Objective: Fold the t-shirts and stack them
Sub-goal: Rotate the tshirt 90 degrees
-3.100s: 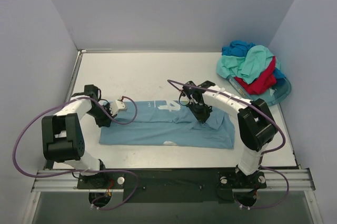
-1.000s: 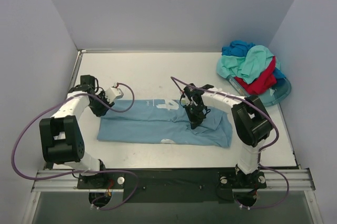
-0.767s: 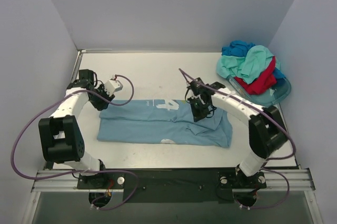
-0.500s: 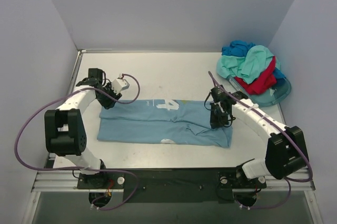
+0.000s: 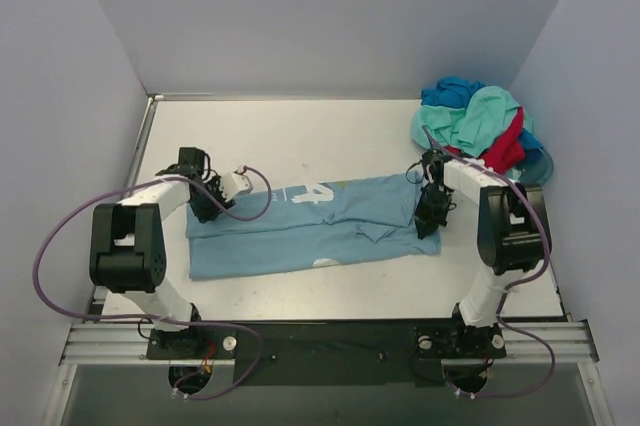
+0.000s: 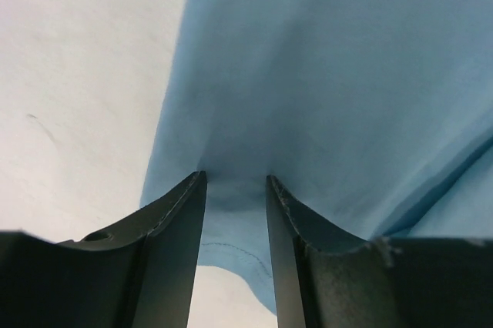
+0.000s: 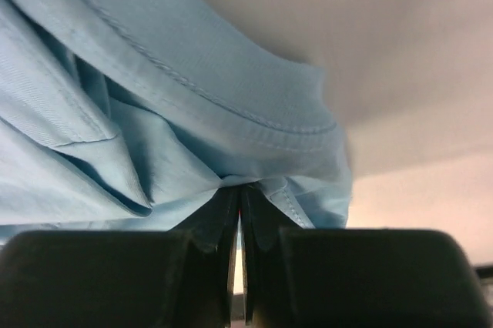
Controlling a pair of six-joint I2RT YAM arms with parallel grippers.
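Note:
The light sky-blue t-shirt (image 5: pixel 310 226) with white print lies folded in a long strip across the table's middle. My left gripper (image 5: pixel 212 202) sits on its far left corner. In the left wrist view the gripper (image 6: pixel 235 179) has its jaws apart, with the blue cloth (image 6: pixel 347 74) lying between and beyond the fingers. My right gripper (image 5: pixel 428 222) is at the shirt's right end. In the right wrist view the gripper (image 7: pixel 240 189) is shut on a bunched fold of the shirt (image 7: pixel 192 89). Mint-green (image 5: pixel 472 118), red (image 5: pixel 497 157) and deeper blue (image 5: pixel 450 92) t-shirts lie heaped at the back right.
The heap rests in a translucent teal tub (image 5: pixel 533 180) against the right wall. Grey walls close in the table on the left, back and right. The arm bases and a metal rail (image 5: pixel 320 341) run along the near edge.
My right gripper moved a little further right on the shirt's right end and shut on it; that end has shifted toward the back. My left gripper moved onto the shirt's far left corner.

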